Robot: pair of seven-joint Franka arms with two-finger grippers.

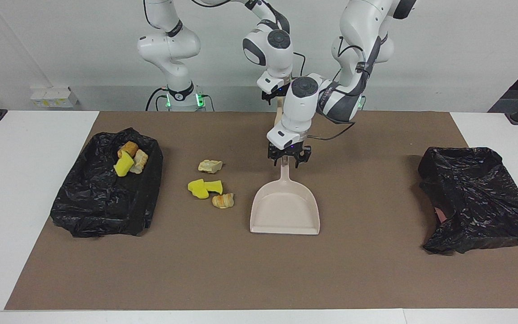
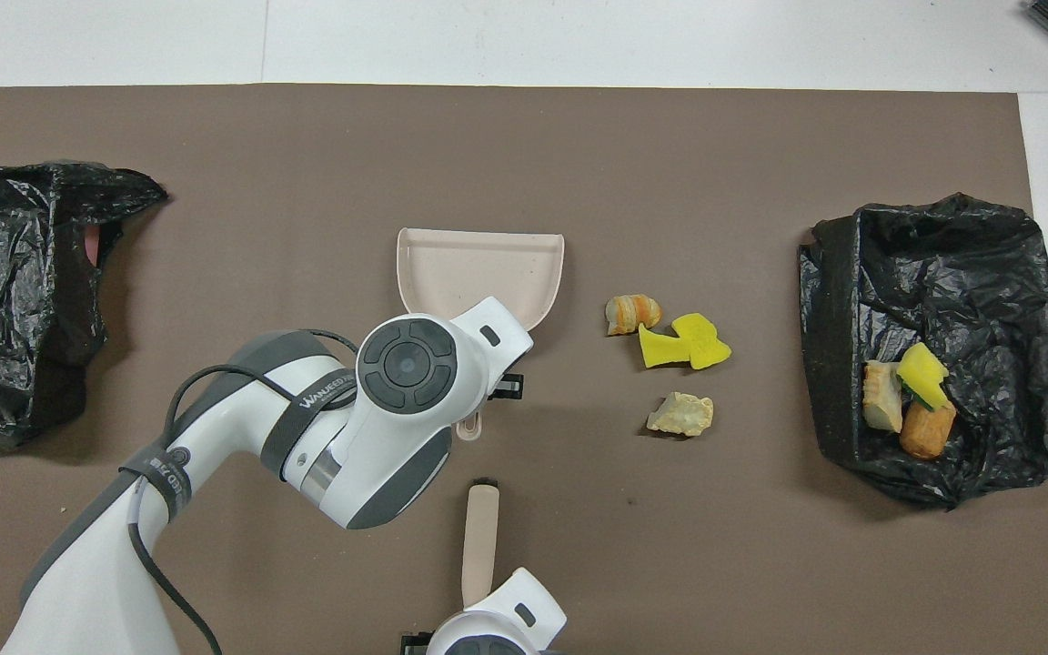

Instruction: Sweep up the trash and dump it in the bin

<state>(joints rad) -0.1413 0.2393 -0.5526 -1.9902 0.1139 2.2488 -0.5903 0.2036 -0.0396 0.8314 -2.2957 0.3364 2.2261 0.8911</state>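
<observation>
a crinkled black plastic-lined bin [image 1: 106,198] toward the right arm's end of the desk holds three pieces of trash [image 1: 129,162]: a yellow sponge chunk and two tan bread-like lumps. three more pieces [image 1: 209,186] lie on the brown mat [image 1: 241,270] beside a smooth beige plastic dustpan [image 1: 285,211]. another crumpled black bag [image 1: 479,198] sits toward the left arm's end. the left gripper [image 1: 288,155] is at the dustpan's handle, whether gripping i cannot tell. the right gripper [image 1: 277,95] is open at a beige brush handle [image 2: 479,541]
</observation>
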